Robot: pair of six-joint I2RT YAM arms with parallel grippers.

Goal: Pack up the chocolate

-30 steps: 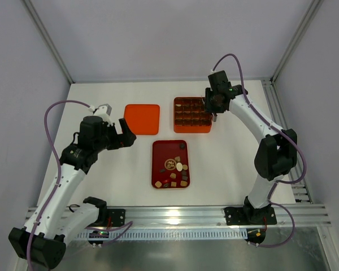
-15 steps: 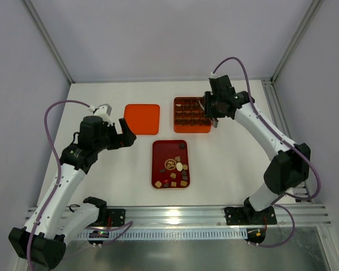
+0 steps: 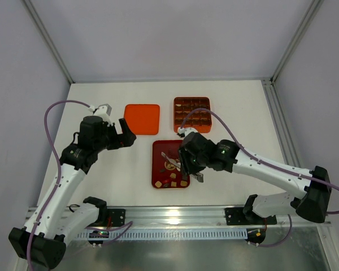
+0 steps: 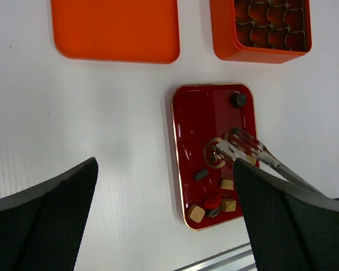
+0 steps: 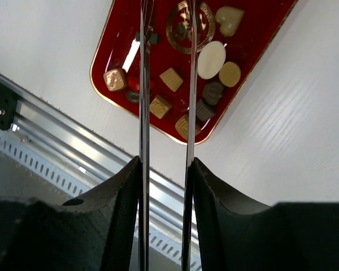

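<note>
Hangs the right gripper (image 4: 225, 141), narrowly parted and holding thin silver tongs, over small brown, tan and cream chocolate pieces (image 5: 211, 59) in the glossy dark red tray (image 3: 157, 164), lower centre overhead; left gripper (image 4: 165, 164) splayed wide. Risks pinching two crowded neighbours.

The right arm (image 3: 214, 155) covers part of the red tray (image 3: 157, 164) (some chocolate (image 3: 173, 177) too); the orange box (image 4: 260, 53) is cropped.
</note>
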